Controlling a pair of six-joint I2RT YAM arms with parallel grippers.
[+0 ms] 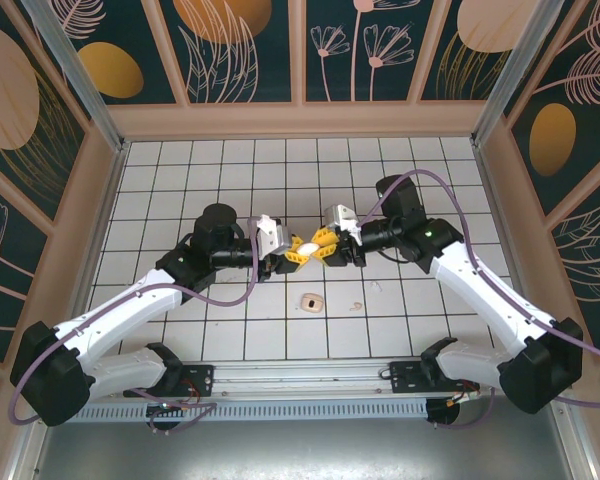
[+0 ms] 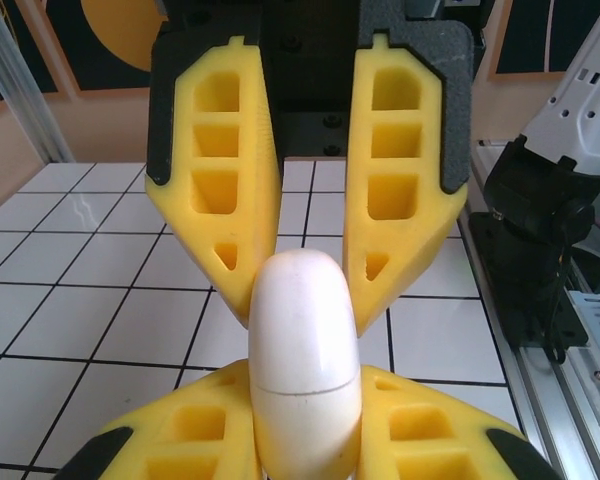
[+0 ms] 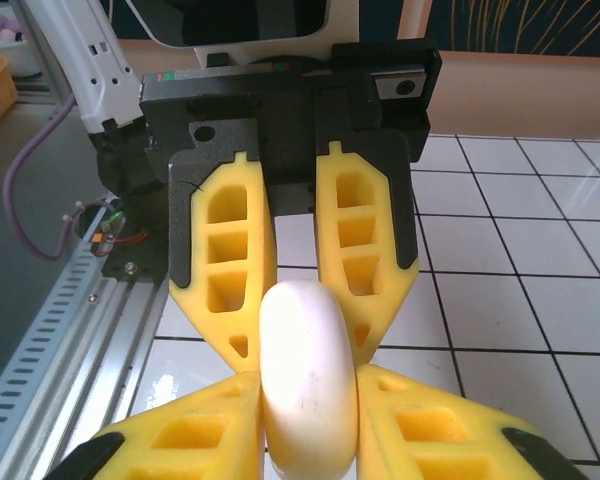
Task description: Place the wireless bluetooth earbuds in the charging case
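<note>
The charging case (image 1: pixel 306 243), a smooth white oval with its lid seam closed (image 2: pixel 305 340), hangs above the tiles at mid-table between both grippers. My left gripper (image 1: pixel 296 251) is shut on it from the left, its yellow fingers (image 2: pixel 190 430) pressed to the case's sides. My right gripper (image 1: pixel 326 249) meets it from the right, with the case (image 3: pixel 308 380) between its own opening fingers (image 3: pixel 420 420). Two earbuds lie on the tiles nearer the arm bases: a pale piece (image 1: pixel 310 299) and a tiny speck (image 1: pixel 355 305).
Wooden walls with painted panels (image 1: pixel 300 110) fence the white tiled floor on three sides. A metal rail (image 1: pixel 300 385) carrying the arm bases runs along the near edge. Purple cables (image 1: pixel 230 295) loop beside each arm.
</note>
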